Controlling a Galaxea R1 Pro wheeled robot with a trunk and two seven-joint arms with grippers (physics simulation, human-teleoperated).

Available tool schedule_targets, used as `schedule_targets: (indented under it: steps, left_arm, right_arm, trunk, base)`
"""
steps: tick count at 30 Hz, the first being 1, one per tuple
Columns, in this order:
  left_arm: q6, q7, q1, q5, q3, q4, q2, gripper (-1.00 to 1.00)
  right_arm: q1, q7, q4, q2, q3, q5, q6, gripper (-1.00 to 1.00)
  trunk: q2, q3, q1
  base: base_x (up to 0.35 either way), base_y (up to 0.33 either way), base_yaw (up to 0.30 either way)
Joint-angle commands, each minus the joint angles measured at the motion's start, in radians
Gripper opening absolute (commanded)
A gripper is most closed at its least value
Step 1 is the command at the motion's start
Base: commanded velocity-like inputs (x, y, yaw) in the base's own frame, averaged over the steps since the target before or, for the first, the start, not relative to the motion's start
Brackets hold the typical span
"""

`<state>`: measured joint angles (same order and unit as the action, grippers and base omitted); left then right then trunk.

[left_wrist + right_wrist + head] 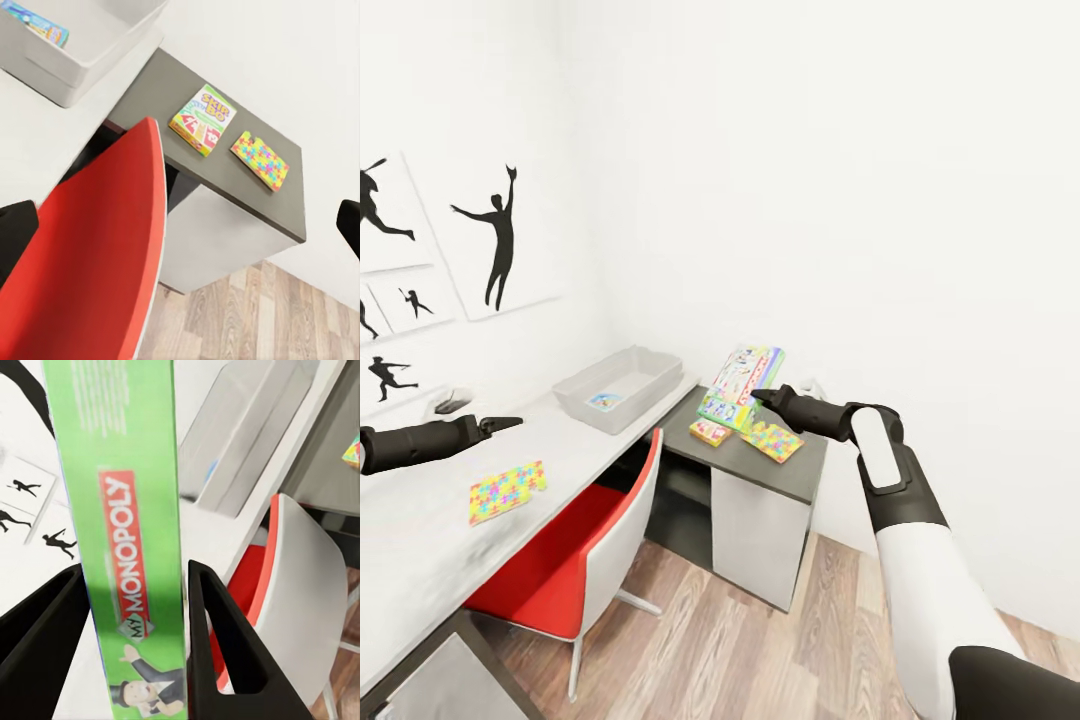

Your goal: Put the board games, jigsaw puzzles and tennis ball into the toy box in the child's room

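My right gripper is shut on the green and white board game, holding it upright above the dark side unit; both fingers press its Monopoly edge. On that unit lie the yellow-green and red board game and a jigsaw puzzle. The toy box sits on the pale desk with the blue board game inside. A second jigsaw puzzle lies on the desk near my open left gripper. The tennis ball and bed are out of view.
A red and white chair is pushed under the desk, between it and the side unit. White walls close in behind both; silhouette posters hang on the left. Wooden floor lies open in front of the unit.
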<state>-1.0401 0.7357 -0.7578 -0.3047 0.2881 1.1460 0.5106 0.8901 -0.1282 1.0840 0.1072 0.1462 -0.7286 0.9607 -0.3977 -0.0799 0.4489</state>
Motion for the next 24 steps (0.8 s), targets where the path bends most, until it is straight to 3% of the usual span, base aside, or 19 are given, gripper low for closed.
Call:
schedule_targets:
  steps: [1,11,16,24]
  left_arm:
    - [-0.004,0.007,-0.002,0.005,0.002,0.0,-0.001,1.0]
    - [-0.005,0.008,-0.002,0.001,0.008,0.0,-0.001,1.0]
    - [-0.005,0.011,-0.002,0.001,0.008,0.0,-0.001,1.0]
    - [-0.005,0.018,-0.002,0.0,0.008,0.0,-0.001,1.0]
  right_arm:
    - [0.001,-0.01,0.0,0.003,0.004,0.004,0.006,-1.0]
    - [0.002,-0.009,0.0,0.027,0.004,0.006,0.006,-1.0]
    - [0.003,0.018,0.0,0.032,-0.016,0.005,0.005,-1.0]
    - [0.003,0.031,0.0,0.032,-0.024,0.003,0.003,-1.0]
  trunk:
    - [-0.002,-0.003,0.001]
    - [-0.002,-0.008,0.001]
    - [-0.002,-0.01,0.001]
    - [-0.002,-0.012,0.001]
  base:
    - [0.246,-0.198,0.283]
    - [0.234,-0.22,0.282]
    - [0.225,-0.196,0.275]
    - [0.178,-0.062,0.068]
